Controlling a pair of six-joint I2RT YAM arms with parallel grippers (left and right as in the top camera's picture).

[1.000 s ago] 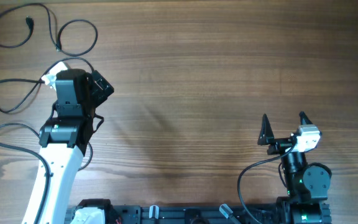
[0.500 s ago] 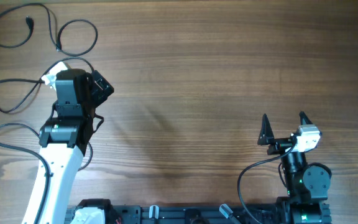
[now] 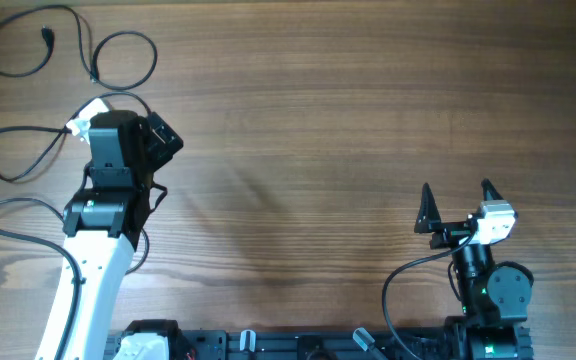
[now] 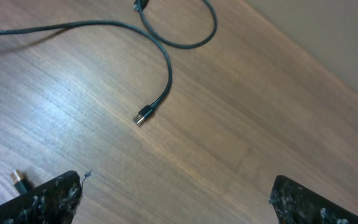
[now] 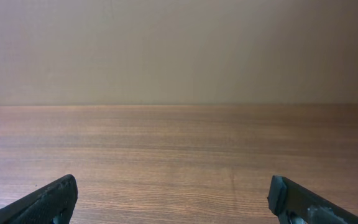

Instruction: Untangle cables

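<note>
Thin black cables [image 3: 28, 40] lie spread in loose loops at the table's far left corner, with another loop [image 3: 13, 155] further down the left side. In the left wrist view one cable [image 4: 166, 68] ends in a small metal plug [image 4: 143, 116], and a second plug [image 4: 18, 180] lies by the left finger. My left gripper [image 4: 176, 199] is open and empty above the wood, close to the loops; in the overhead view only its arm body shows. My right gripper [image 3: 458, 198] is open and empty at the right front, far from the cables.
A thicker black wire [image 3: 8, 225] runs from the left arm's base along the table's left edge. The table's far edge [image 4: 303, 50] shows in the left wrist view. Bare wood [image 5: 179, 149] lies ahead of the right gripper.
</note>
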